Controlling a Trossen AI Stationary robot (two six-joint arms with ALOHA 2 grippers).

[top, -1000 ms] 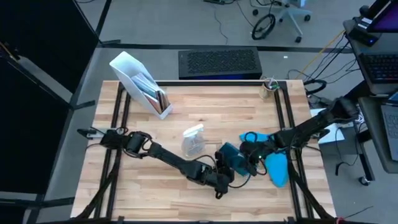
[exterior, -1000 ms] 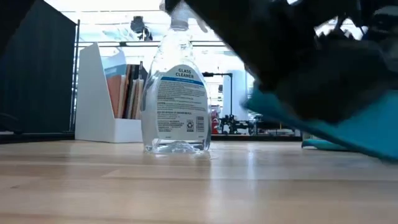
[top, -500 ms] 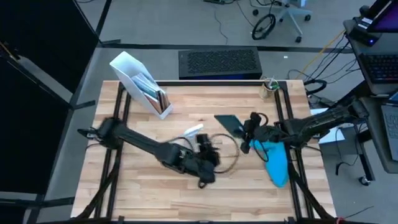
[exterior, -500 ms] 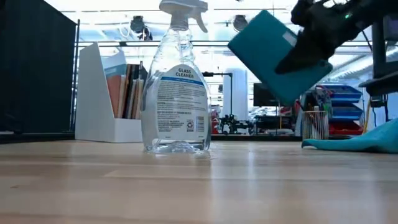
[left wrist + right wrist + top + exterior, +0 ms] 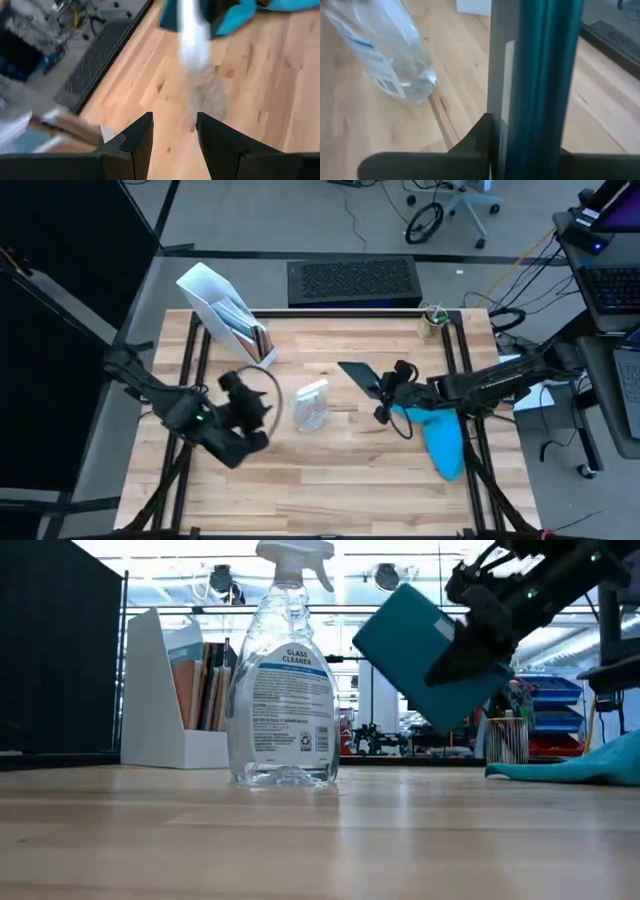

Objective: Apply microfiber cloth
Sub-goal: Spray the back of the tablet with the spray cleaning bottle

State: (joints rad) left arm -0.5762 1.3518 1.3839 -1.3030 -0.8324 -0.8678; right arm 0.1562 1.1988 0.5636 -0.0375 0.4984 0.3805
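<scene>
My right end effector (image 5: pixel 388 392) is pinched on the edge of a dark tablet (image 5: pixel 362 376), holding it tilted in the air above the desk (image 5: pixel 330 470); in the low view the tablet's teal face (image 5: pixel 425 655) hangs clear of the wood. The microfiber cloth (image 5: pixel 440 437) lies crumpled on the desk just behind and beside this end effector, near the desk's right edge. A clear spray bottle (image 5: pixel 285 670) stands upright between my two arms. My left end effector (image 5: pixel 245 402), fingers spread and holding nothing, hovers on the bottle's left side.
</scene>
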